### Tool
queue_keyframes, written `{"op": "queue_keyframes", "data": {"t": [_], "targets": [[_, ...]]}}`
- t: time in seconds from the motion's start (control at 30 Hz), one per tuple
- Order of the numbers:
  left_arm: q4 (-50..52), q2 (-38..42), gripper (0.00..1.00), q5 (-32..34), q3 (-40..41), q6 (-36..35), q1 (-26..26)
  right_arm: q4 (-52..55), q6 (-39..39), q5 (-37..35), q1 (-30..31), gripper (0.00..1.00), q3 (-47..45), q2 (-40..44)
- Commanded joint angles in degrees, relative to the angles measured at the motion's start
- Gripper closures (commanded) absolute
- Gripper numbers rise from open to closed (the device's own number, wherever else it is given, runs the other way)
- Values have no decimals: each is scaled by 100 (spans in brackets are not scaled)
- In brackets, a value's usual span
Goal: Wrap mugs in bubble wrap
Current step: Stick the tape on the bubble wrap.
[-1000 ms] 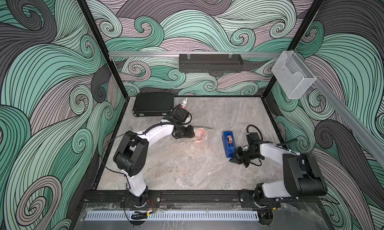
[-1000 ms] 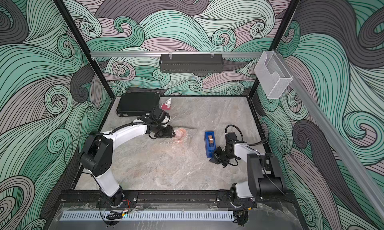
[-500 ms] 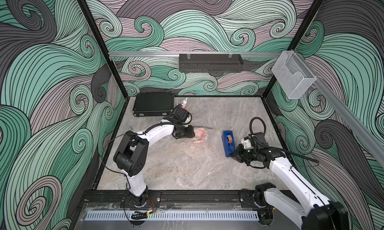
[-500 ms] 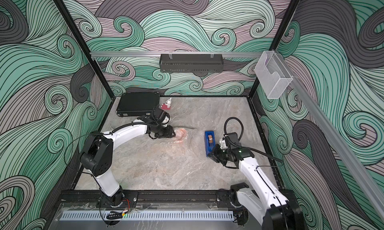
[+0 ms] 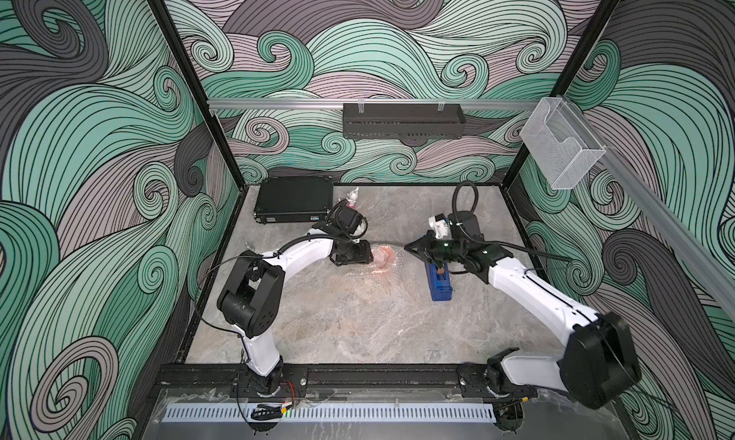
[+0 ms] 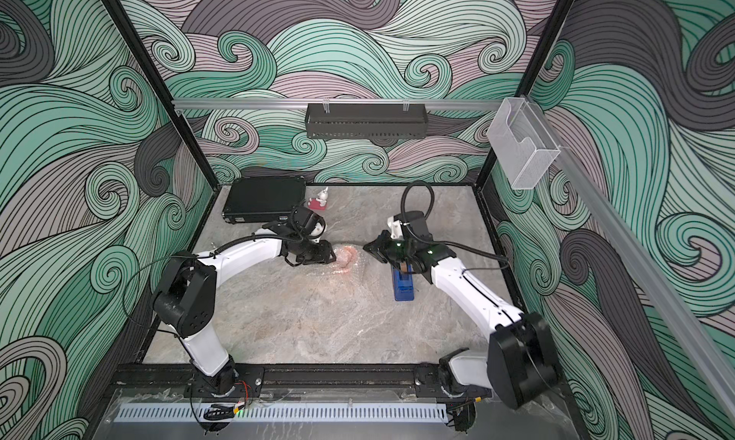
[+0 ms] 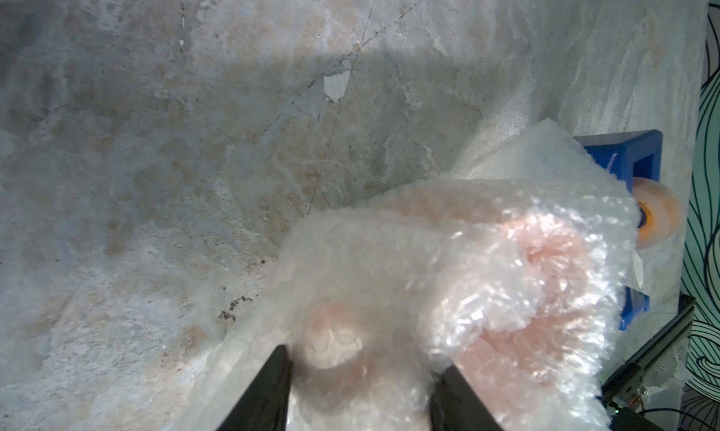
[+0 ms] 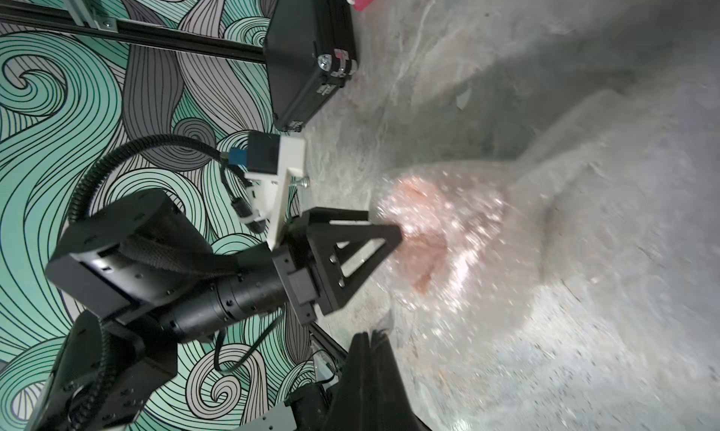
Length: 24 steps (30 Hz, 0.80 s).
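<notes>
Both grippers sit mid-desk point(image 5: 358, 322) at the closing-up stage: the left gripper point(image 5: 369, 255) clasps the orange mug point(image 5: 382, 256) through its bubble wrap point(image 7: 389, 234), while the right gripper point(image 5: 407, 248), pinched shut just beside it, likely must next stick its piece of tape onto the loose wrap.

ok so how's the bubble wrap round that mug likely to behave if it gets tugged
The bubble wrap lies creased and loose over the mug, so it is probably floppy, light and apt to unfold if let go. With the left gripper clamped on the mug through it, a tug would likely drag the mug along with the sheet.
</notes>
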<state>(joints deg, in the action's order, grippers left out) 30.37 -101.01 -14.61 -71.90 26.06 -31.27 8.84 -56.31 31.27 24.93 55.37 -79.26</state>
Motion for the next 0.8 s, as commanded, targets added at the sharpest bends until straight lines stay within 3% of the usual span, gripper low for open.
{"op": "queue_keyframes", "data": {"t": [0.0,0.3,0.77], "targets": [[118,2,49,-185,-95,-31,-92,-732,-286,5,218,100,417,-572],[118,36,49,-156,-70,-57,-90,-1330,-730,-74,649,100,750,-1778],[122,46,49,-130,-58,-58,-90,-1625,-930,-223,833,100,163,-1895]]}}
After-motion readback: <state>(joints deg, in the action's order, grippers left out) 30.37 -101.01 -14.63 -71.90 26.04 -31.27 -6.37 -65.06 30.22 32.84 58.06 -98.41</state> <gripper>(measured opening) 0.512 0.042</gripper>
